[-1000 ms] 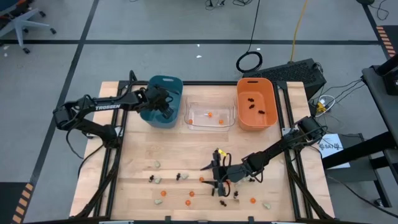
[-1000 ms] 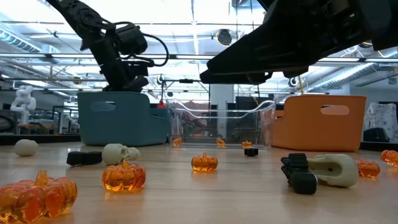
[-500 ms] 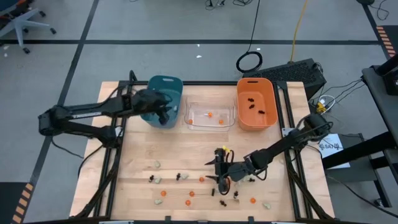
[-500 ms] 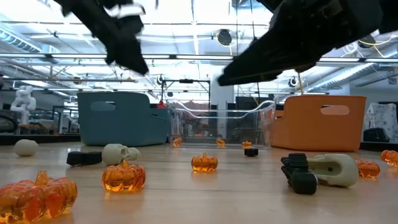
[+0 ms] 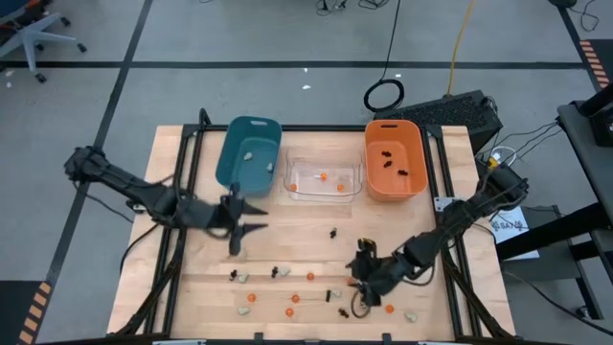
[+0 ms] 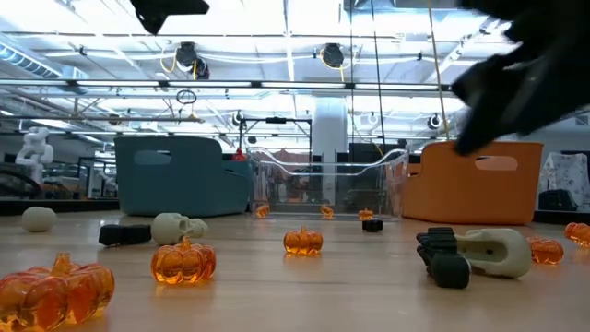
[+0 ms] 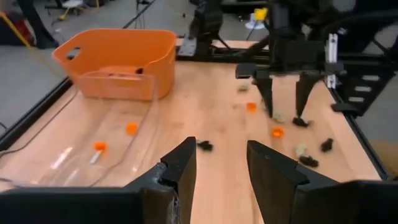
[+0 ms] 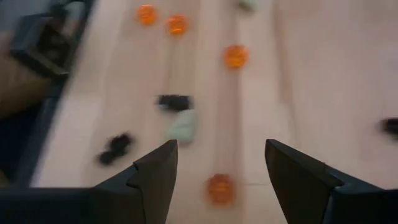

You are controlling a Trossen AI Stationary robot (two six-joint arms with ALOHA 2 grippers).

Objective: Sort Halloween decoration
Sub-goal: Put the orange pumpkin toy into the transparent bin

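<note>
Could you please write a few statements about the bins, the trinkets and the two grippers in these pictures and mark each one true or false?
1. The orange bin holds black spiders. True.
2. The clear bin is empty. False: it holds small orange pumpkins.
3. The left gripper hangs over the teal bin. False: it is over bare wood in front of that bin.
4. Both grippers are open and hold nothing. True: the left wrist view and the right wrist view show empty gaps between the fingers.
5. The right gripper is over the trinkets near the table's front edge. True.
</note>
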